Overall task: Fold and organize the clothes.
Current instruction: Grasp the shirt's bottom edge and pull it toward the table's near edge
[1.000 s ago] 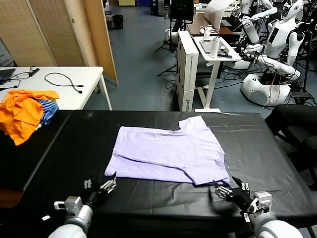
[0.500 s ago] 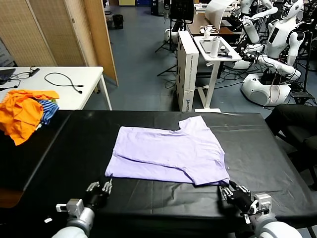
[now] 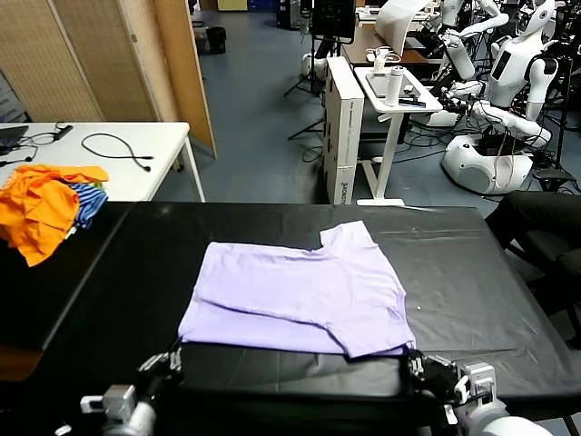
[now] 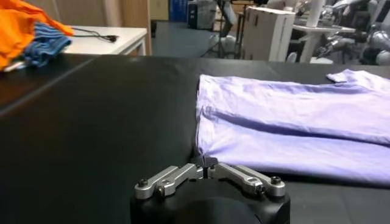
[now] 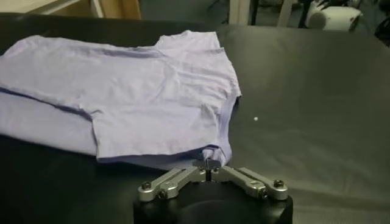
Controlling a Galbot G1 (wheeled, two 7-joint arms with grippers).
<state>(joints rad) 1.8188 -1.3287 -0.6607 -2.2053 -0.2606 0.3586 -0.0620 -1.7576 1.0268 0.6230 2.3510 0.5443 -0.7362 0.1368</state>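
One lavender T-shirt on the black table, long axis left-right, sleeve toward the far edge. Near corners pinched between closed fingers: left gripper, right gripper.

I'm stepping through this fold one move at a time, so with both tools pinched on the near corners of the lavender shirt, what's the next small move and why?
Probably keep both corners low and drag them a little further toward the near edge, then let go. The left tool and right tool are each shut on a near corner of the T-shirt, which lies flat on the black table, so a matched pull should slide it evenly.
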